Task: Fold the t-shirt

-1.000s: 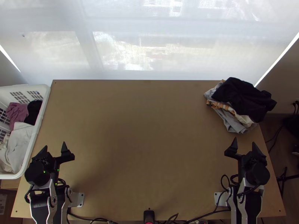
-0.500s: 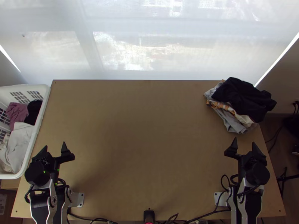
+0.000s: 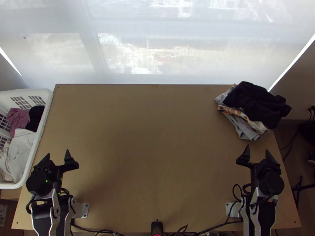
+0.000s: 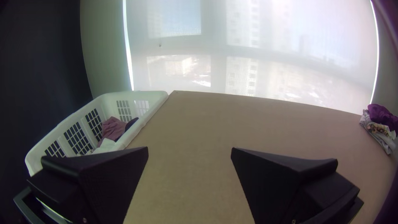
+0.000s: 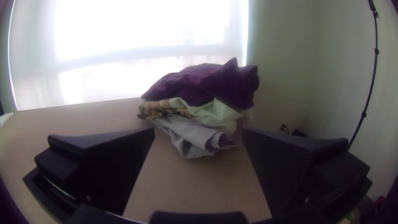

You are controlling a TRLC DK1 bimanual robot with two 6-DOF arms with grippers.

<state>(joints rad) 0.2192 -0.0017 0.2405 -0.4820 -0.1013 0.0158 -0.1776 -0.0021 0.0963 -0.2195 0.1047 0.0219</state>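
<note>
Over the near side of the worktop (image 3: pixel 157 137), the left pincer (image 3: pixel 58 152) and right pincer (image 3: pixel 258 148) stand spread; t-shirt retrieval, flattening and folding apparently remain.

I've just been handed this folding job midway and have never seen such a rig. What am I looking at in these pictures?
The machine is two robot arms, a left arm and a right arm, at a wooden table. One camera looks steeply down on it all; each other picture comes from a camera on one arm's wrist, its own fingers in front.

On the table's far right lies a loose pile of cloth, a dark piece on top. At its left edge is a white laundry basket with more cloth inside. I cannot tell which piece is the t-shirt.

The left tool and right tool are open, holding nothing.
</note>
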